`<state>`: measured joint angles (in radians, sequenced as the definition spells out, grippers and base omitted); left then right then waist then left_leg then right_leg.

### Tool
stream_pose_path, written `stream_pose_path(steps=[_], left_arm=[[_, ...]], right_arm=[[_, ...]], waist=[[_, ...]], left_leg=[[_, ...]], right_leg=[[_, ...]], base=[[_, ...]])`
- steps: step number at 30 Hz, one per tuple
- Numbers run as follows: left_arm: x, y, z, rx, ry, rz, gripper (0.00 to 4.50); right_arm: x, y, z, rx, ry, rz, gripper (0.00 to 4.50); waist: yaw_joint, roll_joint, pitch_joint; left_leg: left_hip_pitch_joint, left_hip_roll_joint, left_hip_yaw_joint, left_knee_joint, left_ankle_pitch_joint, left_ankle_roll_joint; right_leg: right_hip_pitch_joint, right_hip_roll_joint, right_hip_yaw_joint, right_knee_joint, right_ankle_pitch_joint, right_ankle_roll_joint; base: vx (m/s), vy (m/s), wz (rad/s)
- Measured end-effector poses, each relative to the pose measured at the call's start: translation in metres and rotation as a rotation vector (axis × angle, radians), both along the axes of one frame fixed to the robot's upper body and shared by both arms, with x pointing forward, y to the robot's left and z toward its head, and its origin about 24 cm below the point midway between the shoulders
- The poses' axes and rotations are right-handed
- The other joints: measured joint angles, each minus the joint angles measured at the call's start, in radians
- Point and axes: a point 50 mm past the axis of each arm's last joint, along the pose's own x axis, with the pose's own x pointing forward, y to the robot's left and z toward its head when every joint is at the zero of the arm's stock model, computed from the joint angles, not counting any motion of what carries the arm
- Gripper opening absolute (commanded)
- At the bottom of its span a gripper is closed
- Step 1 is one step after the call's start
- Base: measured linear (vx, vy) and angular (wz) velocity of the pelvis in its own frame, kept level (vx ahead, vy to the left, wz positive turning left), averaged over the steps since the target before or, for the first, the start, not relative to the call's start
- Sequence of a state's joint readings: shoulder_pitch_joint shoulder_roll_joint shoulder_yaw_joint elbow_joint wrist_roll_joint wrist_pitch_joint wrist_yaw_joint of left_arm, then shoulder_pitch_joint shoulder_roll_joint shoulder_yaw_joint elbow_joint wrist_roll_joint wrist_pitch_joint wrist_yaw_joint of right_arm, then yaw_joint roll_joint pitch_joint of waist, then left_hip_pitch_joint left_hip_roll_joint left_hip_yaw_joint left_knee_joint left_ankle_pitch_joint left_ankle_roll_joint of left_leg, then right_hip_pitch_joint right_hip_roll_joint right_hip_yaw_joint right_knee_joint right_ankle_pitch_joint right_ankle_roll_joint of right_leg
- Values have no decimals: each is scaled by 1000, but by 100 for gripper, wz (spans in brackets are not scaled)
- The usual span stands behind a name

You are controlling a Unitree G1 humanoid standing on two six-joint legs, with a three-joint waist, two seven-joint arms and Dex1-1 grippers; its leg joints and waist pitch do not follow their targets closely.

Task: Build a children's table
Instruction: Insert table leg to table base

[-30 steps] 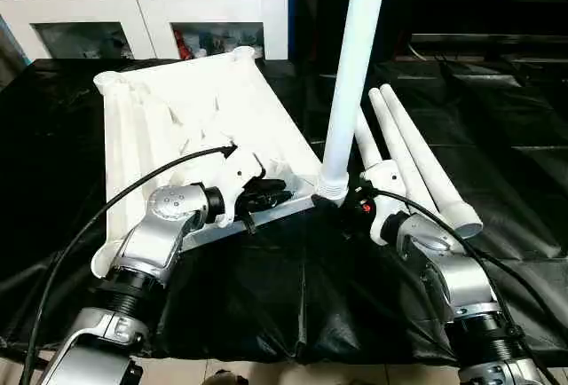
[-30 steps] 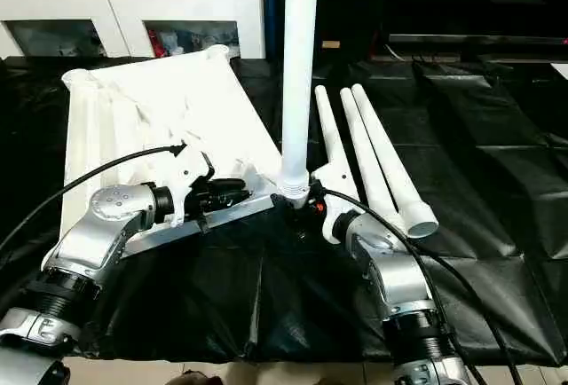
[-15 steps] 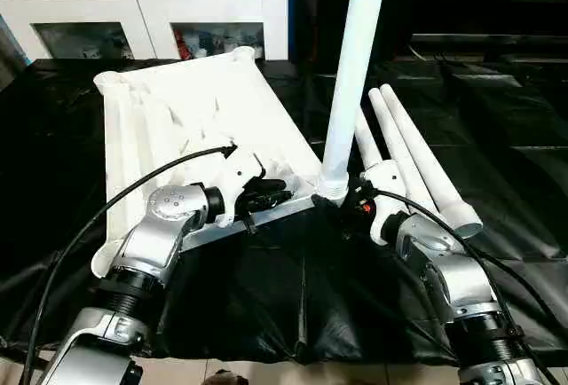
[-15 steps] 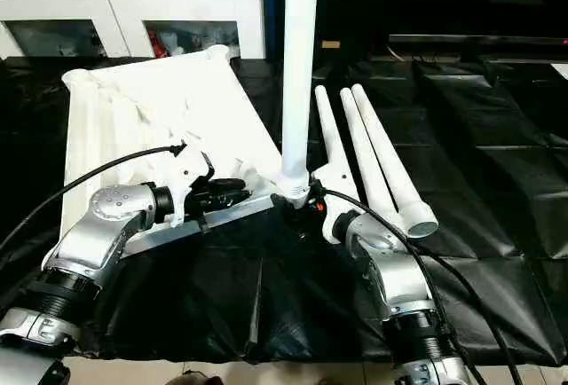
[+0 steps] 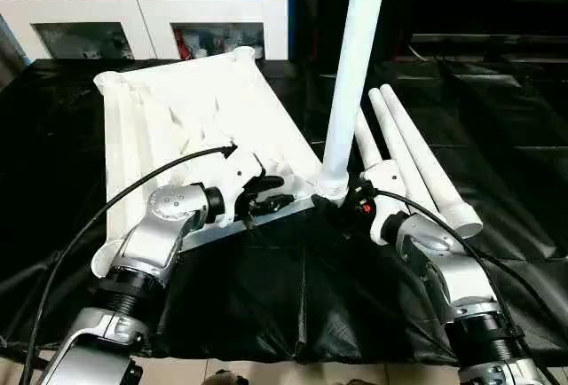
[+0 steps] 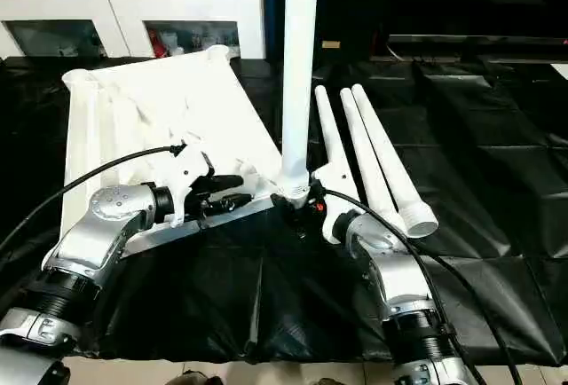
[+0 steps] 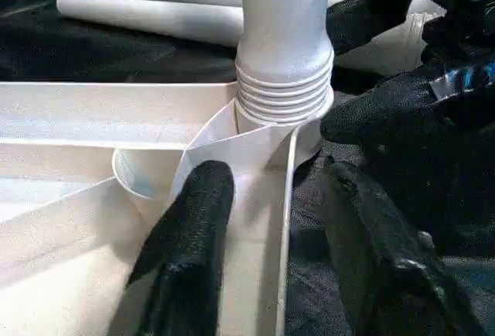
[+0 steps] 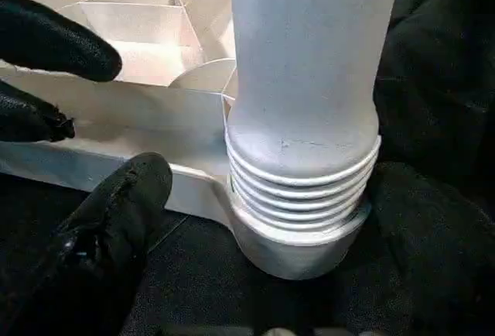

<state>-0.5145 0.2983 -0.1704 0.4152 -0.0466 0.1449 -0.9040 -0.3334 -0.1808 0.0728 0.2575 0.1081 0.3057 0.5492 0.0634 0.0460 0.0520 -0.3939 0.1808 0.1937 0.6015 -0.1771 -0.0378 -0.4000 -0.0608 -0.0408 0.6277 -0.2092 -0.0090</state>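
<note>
Now: left gripper [image 5: 266,192] jaws spread astride tabletop [image 5: 177,128] near rim, one finger inside, one outside | right gripper [image 8: 232,220] jaws wide apart around threaded base of upright leg [image 5: 353,66] seated in near corner socket | three legs [image 5: 417,159] lie beside on black-covered table [image 5: 497,137] | cabinet [image 5: 142,3] behind.
</note>
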Motion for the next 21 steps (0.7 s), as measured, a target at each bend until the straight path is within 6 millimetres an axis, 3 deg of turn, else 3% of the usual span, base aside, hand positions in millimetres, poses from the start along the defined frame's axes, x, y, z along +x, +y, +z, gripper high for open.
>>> stream_pose_path(steps=[21], left_arm=[[0, 0, 0, 0, 0, 0, 396]], right_arm=[[0, 0, 0, 0, 0, 0, 450]], waist=[[0, 0, 0]], left_leg=[[0, 0, 0, 0, 0, 0]], right_leg=[[0, 0, 0, 0, 0, 0]], base=[[0, 0, 0]])
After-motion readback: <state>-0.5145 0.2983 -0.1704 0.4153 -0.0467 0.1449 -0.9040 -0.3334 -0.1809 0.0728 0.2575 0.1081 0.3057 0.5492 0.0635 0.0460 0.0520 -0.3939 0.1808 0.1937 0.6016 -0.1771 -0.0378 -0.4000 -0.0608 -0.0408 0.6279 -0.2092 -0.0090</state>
